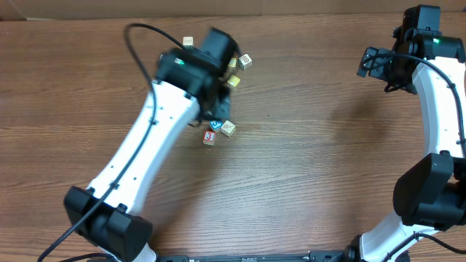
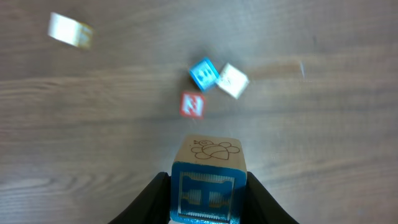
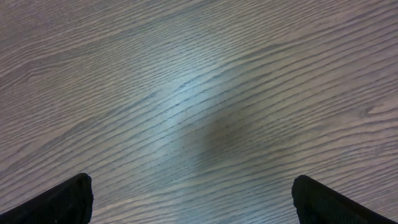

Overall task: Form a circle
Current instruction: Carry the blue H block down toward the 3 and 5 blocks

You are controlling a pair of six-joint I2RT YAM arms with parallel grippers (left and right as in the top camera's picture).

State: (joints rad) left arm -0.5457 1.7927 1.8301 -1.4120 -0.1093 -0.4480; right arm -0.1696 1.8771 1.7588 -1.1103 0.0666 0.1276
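Left tool (image 2: 208, 200) clamps blue cube (image 2: 208, 171); circle (image 2: 205, 78) unfinished: blue, red, cream cluster.

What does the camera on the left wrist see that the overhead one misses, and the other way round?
Only the left wrist view: a bee-topped blue cube clamped between the left fingers; from above, the arm hides it.
Only the overhead view: the left arm and right arm, both cut off by the picture's edges, plus yellowish cubes near the left arm's far end.
Both: a second blue cube, a red cube and a cream cube, clustered on the wooden table.
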